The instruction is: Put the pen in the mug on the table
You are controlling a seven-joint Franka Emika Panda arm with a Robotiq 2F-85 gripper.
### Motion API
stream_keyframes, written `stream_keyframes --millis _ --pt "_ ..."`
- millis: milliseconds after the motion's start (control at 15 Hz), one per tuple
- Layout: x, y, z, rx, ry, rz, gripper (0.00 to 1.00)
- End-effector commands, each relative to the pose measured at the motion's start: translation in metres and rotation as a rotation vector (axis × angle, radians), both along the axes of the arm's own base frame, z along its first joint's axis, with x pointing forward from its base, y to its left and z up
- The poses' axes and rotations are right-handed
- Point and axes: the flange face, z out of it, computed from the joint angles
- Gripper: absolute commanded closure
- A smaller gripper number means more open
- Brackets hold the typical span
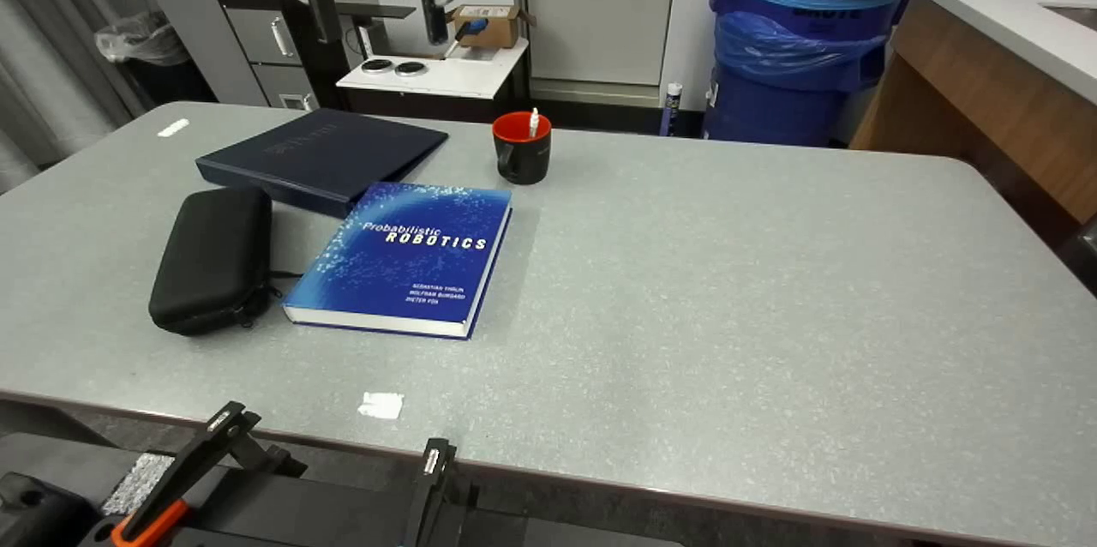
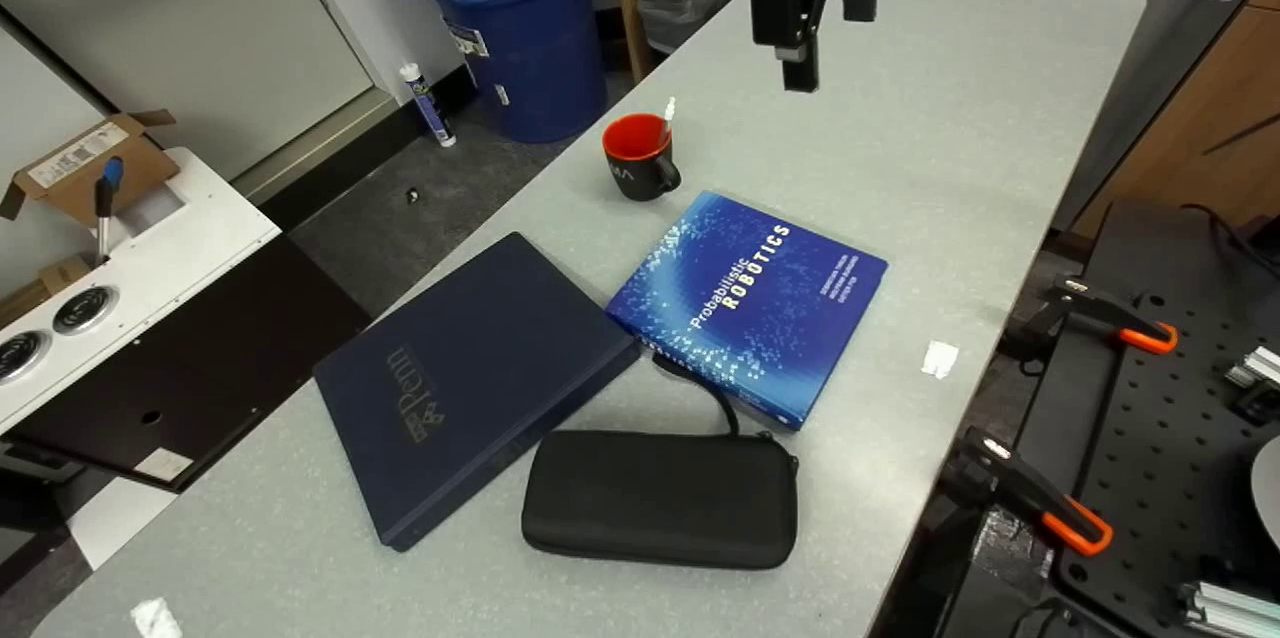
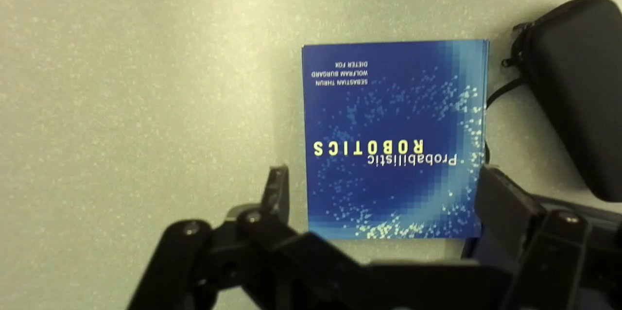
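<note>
The speckled grey table (image 1: 771,290) bears the mug (image 1: 524,163), pen (image 1: 534,123) inside (upper end protruding). Task appears complete, no step remaining; the gripper (image 1: 382,26) hangs clear, fingers (image 3: 278,188) wide, empty.

On the tabletop (image 1: 728,290), in an exterior view, lies the Probabilistic Robotics textbook (image 1: 403,266); left of it, a zippered case (image 1: 214,260); behind-left, a Penn binder (image 1: 321,154); behind-right, a pen (image 1: 534,123) in a mug (image 1: 524,159); before it, 2 clamps (image 1: 190,461).
</note>
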Motion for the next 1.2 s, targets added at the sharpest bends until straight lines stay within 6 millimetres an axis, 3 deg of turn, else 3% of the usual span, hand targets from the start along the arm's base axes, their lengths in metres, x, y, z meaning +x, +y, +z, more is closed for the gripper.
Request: stream_keyframes --millis 0,467,600,667,1067,1133 --pt "0.030 -0.024 -0.028 -0.018 -0.102 -0.003 0.00" --pt "0.094 -0.061 -0.069 0.026 -0.198 -0.094 0.00" --pt "0.102 -0.067 -0.069 0.037 -0.179 -0.113 0.00" --pt "0.086 -0.059 -0.070 0.006 -0.183 -0.088 0.00" --pt "0.097 -0.065 -0.071 0.008 -0.190 -0.102 0.00" --pt "0.105 -0.065 -0.079 0.002 -0.198 -0.127 0.00"
